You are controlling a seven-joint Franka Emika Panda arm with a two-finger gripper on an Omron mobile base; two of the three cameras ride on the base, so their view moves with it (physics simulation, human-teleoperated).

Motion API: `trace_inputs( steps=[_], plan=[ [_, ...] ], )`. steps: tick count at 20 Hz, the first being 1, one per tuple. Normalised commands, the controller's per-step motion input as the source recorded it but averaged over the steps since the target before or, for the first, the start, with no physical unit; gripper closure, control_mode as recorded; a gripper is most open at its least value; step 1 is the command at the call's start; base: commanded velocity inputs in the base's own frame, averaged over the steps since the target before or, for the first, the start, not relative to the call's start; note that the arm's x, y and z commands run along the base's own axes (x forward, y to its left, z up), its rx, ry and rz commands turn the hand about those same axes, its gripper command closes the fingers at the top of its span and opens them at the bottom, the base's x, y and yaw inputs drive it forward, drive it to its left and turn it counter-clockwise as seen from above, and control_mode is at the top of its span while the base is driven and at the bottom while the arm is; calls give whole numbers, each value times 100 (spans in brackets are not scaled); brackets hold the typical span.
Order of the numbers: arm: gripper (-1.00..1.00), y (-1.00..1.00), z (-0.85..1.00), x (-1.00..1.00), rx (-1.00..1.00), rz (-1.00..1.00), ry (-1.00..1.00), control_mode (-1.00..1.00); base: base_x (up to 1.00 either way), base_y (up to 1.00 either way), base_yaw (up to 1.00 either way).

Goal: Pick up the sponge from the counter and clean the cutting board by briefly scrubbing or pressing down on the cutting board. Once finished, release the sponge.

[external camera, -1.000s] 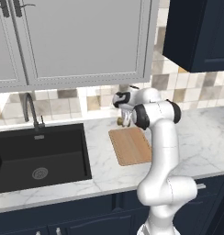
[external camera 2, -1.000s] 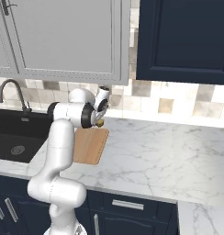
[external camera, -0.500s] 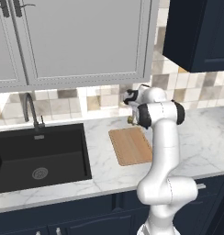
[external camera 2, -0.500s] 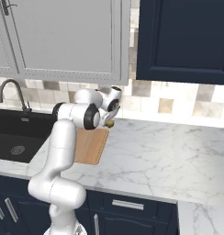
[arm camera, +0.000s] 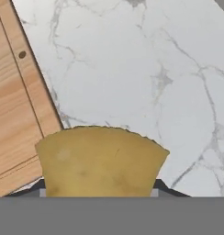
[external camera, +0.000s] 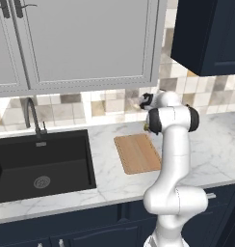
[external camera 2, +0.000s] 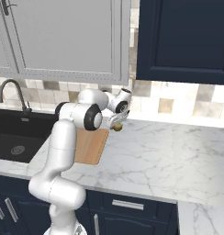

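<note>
Hand (external camera 2: 117,125) at frame centre, clamped on the sponge (arm camera: 101,161), raised above the marble tabletop (external camera 2: 169,156), cutting board (arm camera: 15,105) at left edge of hand view

The left base view looks forward and down from behind the arm's left side, taking in the black sink (external camera: 42,166), the white marble tabletop (external camera: 211,149) and the wooden cutting board (external camera: 137,153). The right base view looks from behind the arm's right side at the same tabletop (external camera 2: 178,156), board (external camera 2: 91,147) and sink (external camera 2: 13,140). The hand view sits very close, looking down past the claw (arm camera: 99,195) at the sponge (arm camera: 100,160), marble and a board corner (arm camera: 15,105).
</note>
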Motion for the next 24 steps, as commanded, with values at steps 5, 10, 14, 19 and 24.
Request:
trace_inputs(
  steps=[5,10,14,19,24],
  plan=[
    [100,-51,0,-35,0,-12,8,-100,0,0,0],
    [100,-47,0,-37,0,-11,12,-100,0,0,0],
    [100,-34,-12,-40,0,-10,13,-100,0,0,0],
    [100,-10,-33,-54,-2,-3,10,-100,0,0,0],
    [100,0,-47,-65,-2,0,4,-100,0,0,0]
  ],
)
